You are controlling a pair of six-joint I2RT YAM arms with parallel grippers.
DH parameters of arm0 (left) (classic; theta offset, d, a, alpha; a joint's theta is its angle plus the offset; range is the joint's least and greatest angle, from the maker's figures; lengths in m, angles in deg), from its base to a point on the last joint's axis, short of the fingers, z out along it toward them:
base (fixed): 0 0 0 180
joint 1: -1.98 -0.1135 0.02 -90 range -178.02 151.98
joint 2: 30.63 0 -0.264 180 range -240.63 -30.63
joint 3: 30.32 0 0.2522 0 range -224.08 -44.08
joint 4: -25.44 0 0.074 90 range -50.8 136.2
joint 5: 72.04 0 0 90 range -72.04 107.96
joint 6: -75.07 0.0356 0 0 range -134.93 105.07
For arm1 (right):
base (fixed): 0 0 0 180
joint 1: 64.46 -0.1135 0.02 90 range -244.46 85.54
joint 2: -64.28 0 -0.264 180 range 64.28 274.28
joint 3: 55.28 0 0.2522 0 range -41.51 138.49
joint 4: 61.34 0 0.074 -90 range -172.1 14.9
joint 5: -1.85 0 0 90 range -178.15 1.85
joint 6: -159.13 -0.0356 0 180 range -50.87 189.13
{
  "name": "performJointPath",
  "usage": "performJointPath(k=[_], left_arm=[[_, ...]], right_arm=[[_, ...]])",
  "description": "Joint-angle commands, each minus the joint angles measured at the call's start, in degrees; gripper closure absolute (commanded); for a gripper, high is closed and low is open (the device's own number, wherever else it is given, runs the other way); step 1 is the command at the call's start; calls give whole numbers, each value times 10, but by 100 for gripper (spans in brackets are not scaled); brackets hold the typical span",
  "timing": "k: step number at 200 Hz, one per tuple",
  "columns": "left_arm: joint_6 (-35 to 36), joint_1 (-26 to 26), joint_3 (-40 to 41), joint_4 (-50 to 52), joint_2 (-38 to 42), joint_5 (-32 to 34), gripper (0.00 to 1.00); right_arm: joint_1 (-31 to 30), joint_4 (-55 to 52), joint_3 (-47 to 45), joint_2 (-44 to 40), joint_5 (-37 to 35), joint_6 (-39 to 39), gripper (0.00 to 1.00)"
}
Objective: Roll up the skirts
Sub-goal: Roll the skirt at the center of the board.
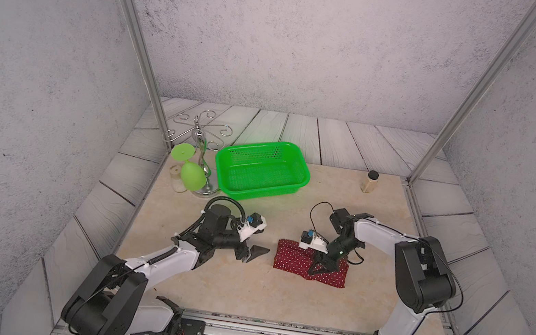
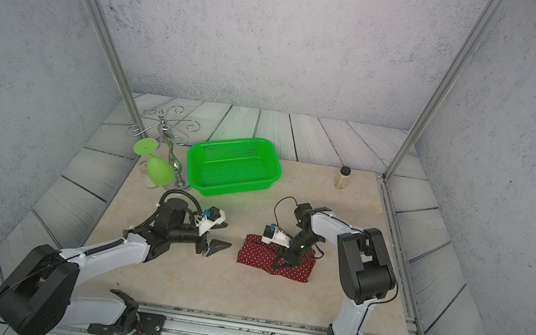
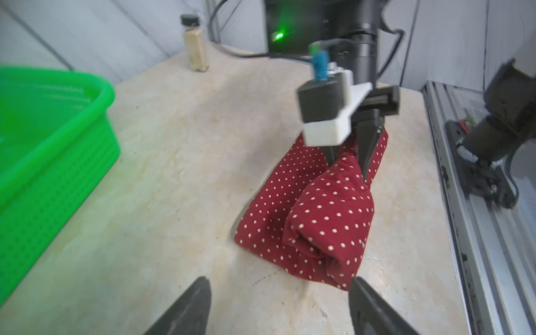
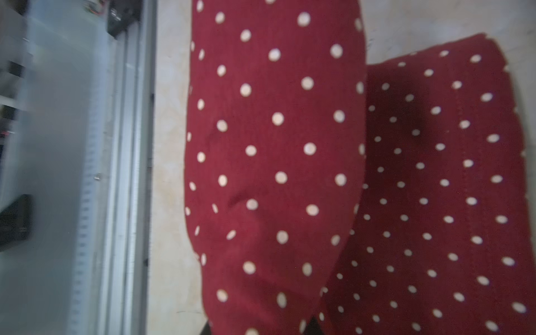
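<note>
Right gripper (image 3: 348, 162): jaws clenched from above on a ridge of the rolled part of the skirt (image 3: 327, 208), toward its right-hand end. Left gripper (image 1: 255, 253): jaws released, spread wide, holding nothing, hovering just beside the skirt's left end, apart from it in both top views.

Skirt on the tabletop (image 1: 224, 284) in front of the right arm, well apart from everything else. Rolled up from the edge nearest the arm bases; in the left wrist view a fat tube with a spiral at the open end. Flat strip left on the side toward the green basket (image 1: 256, 190), about as wide as the tube.

Progress, as a judgement: past halfway, not finished. Left to do: turn the tube over the remaining strip, then square up the ends. Looks loose at the open end, so probably apt to spring back if dropped with only one end pinned.

Containers: green basket empty, mesh floor bare. Spice jar (image 1: 369, 183) with black cap at the far right of the tabletop, closed, filled with something pale and grainy. Small clear jar (image 1: 178, 182) beside the wire glass rack (image 1: 205, 192); contents too small to tell. Green wine glass (image 1: 192, 173) hanging bowl-down from the rack.
</note>
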Motion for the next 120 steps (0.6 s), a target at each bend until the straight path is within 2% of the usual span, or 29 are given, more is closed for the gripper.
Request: performJointPath(k=[1, 19, 34, 65, 100, 113, 120], left_arm=[[164, 79, 9, -41, 10, 37, 22], [233, 149, -5, -8, -8, 89, 21], [268, 188, -19, -17, -39, 151, 21], [315, 221, -71, -16, -122, 182, 22], [319, 251, -100, -72, -205, 241, 22], [320, 259, -111, -71, -223, 241, 25], [320, 264, -115, -68, -232, 240, 29]], right_arm=[[3, -122, 44, 52, 65, 9, 71], [3, -129, 54, 64, 62, 6, 71], [3, -121, 51, 64, 58, -2, 70], [2, -123, 61, 75, 52, -11, 69], [2, -121, 60, 76, 51, -15, 68], [1, -120, 61, 77, 51, -18, 66], [1, -118, 61, 77, 49, -21, 65]])
